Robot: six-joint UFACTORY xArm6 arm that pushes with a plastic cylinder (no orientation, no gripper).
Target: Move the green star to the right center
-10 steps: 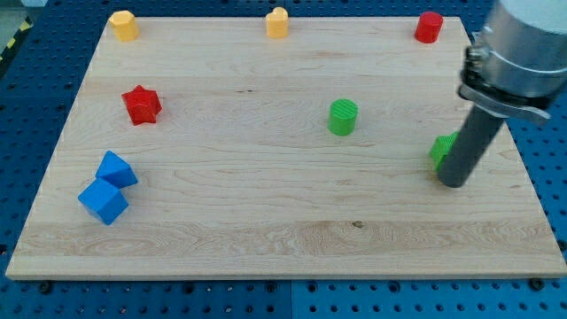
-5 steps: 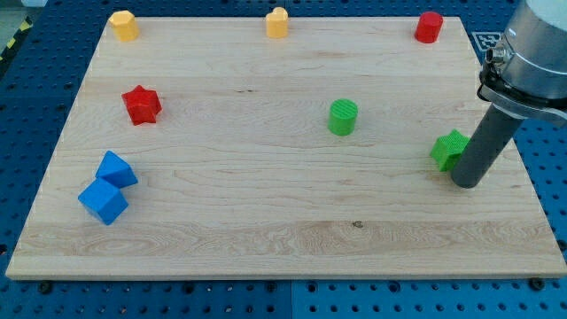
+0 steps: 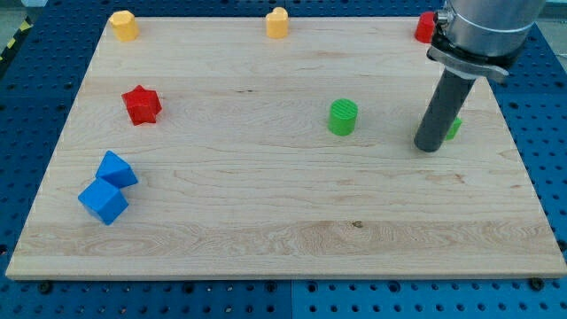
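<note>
The green star (image 3: 454,129) is almost wholly hidden behind the dark rod (image 3: 440,106), so only a sliver shows at the rod's right side and its shape cannot be made out. Whether my tip (image 3: 428,147) touches it cannot be told. Up the rod, the arm's grey body (image 3: 483,22) covers part of the red block (image 3: 426,25) and is itself cut off by the view's top edge.

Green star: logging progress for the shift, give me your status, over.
My tip down on the board, at the star's left. Green star mostly hidden behind the rod, near the right edge. Green cylinder further left, apart.
</note>
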